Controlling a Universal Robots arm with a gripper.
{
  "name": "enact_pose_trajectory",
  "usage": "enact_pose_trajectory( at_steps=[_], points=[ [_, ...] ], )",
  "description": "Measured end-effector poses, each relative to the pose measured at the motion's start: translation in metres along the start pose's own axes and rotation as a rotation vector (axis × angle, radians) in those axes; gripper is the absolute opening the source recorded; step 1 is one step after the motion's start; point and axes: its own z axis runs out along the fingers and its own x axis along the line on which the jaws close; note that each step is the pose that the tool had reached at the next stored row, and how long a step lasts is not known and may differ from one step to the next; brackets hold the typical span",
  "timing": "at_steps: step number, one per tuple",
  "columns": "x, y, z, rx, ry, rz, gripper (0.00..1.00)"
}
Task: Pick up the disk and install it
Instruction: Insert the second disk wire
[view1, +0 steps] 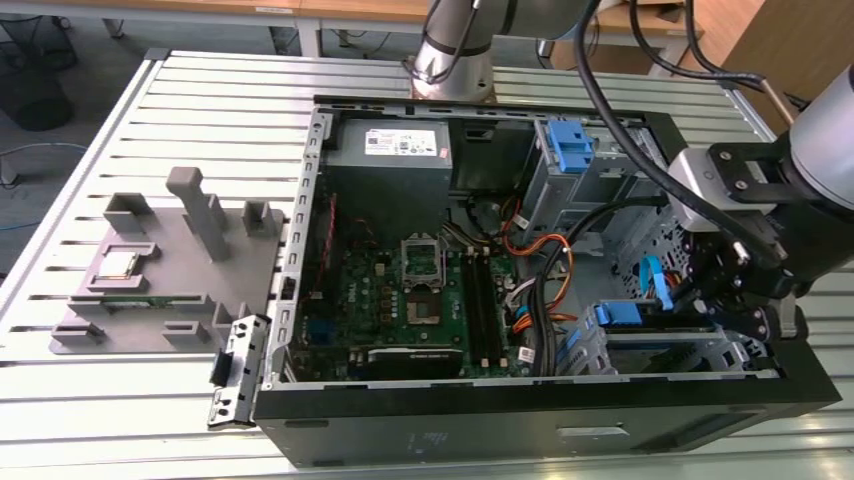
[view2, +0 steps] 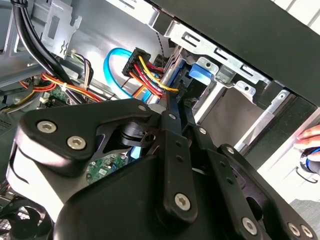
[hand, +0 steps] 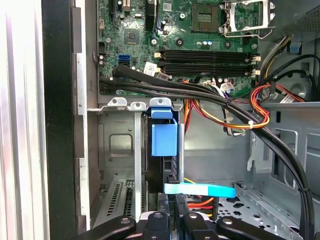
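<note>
Reaching into an open computer case (view1: 534, 420) laid on its side on a slatted metal bench (view1: 200, 90), the robot arm's hand (view1: 727, 290) is seen lowered at the drive bay corner, on the exterior view's right. The disk (hand: 165, 150) is seen on edge in the first wrist view, slotted into the metal drive cage (hand: 120, 145) at the corner of the case, its blue carrier tab (hand: 164, 135) facing the camera. In the same view the black fingers (hand: 177, 222) are drawn close together just below the disk's end, beside a flat blue data cable (hand: 200, 190) and red and yellow power wires (hand: 200, 202); whether the disk is actually gripped cannot be told, as the contact is hidden. In the second wrist view the fingers (view2: 175, 125) are pointed toward a black connector (view2: 137, 62) with red, yellow and orange wires, and the blue tab (view2: 200, 70) is seen beyond it in the cage.

Inside the case, the green motherboard (view1: 387, 300) with its bare processor socket (view1: 420, 258) is shown, along with a grey power supply (view1: 394, 148) at the far end and a second blue latch (view1: 571, 148) on an upper bay. A grey fixture block (view1: 160, 260) with upright posts is placed on the bench at the exterior view's left, close beside the case. Part of a person's hand (view2: 311, 137) is caught at the edge of the second wrist view, outside the case.
</note>
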Motion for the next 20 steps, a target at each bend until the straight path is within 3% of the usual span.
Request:
enact_pose_trajectory(
  at_steps=[20],
  points=[
    [0.0001,0.0001,0.0012,-0.0013,-0.0007,0.000,0.17]
  ],
)
